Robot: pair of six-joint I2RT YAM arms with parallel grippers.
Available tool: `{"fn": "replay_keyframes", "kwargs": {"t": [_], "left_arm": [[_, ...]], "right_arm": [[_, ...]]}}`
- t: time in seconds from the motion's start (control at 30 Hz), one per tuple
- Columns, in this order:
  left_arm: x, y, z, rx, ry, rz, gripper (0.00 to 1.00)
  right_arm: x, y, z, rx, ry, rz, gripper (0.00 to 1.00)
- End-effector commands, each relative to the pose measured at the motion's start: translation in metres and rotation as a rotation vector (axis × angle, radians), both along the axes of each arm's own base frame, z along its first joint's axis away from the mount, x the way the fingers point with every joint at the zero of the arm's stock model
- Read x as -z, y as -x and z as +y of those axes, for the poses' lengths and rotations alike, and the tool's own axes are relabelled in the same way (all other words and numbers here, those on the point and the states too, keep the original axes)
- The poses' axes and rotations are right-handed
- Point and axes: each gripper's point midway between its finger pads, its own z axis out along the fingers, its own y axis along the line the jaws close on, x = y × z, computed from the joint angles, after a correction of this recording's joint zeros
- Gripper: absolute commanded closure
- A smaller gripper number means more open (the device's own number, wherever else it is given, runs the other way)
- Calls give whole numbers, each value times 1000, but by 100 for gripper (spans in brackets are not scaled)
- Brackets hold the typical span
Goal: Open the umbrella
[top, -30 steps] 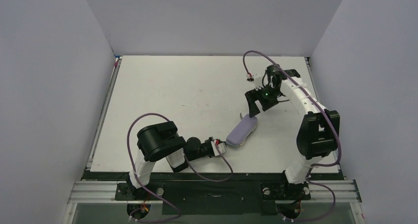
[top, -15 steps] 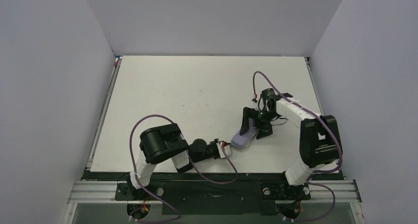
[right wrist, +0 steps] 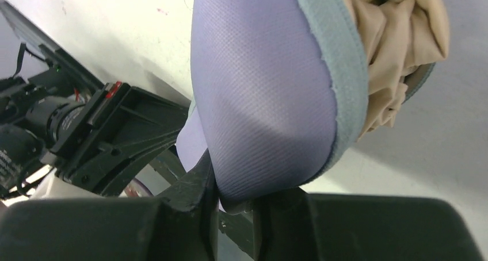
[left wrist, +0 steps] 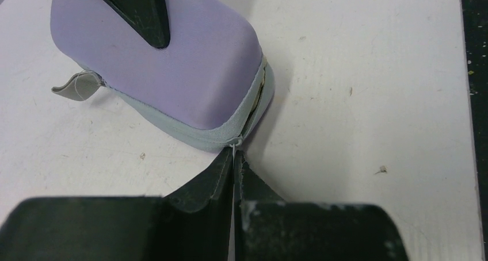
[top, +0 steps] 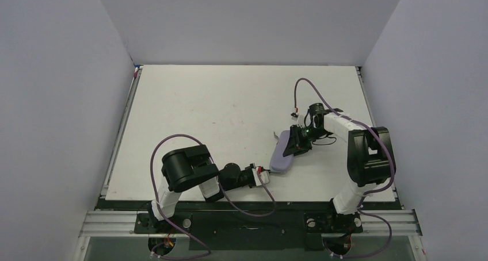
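Tan folded fabric umbrella (right wrist: 397, 48) sits inside the pale lavender oblong case (top: 280, 157), whose long axis runs from the left gripper (left wrist: 234, 157), pressed together at its near end, to the right gripper (right wrist: 216, 200) pinching its far shell.

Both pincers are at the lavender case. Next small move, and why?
Probably open both pincers to take a new grip on the pale lavender oblong capsule case: the right one clamps one shell, the shut left pincer sits at the near end, and the tan folded umbrella shows through the gap.
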Motion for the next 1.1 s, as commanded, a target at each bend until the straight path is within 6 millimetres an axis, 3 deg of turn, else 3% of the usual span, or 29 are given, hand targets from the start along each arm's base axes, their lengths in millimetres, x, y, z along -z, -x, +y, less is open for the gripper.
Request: {"fn": "replay_keyframes", "kwargs": {"t": [0.0,0.2,0.37,0.57,0.7,0.83,1.0,1.03,1.07], "left_arm": [[4,-12,18,-55,-15,38,100],[-1,-32,17,-103,0,46,100],[-11,-48,14,-141,25,66,100],[1,-63,12,-175,-12,85,100],[7,-83,12,-251,-12,133,100],[-2,-108,16,-348,57,206,100],[-18,-115,23,-385,119,185,100],[-26,-112,26,-377,137,170,100],[-30,-110,26,-365,144,167,89]], "right_arm": [[17,18,-17,-201,35,-9,100],[7,29,-1,-380,8,-23,100],[3,28,5,-469,5,-61,100],[-4,21,13,-562,-1,-96,100],[-4,22,15,-613,1,-88,100],[-4,21,13,-634,10,-80,100],[-13,2,12,-593,24,-111,100],[-15,-4,10,-572,25,-118,96],[-20,-12,10,-548,31,-131,86]]}}
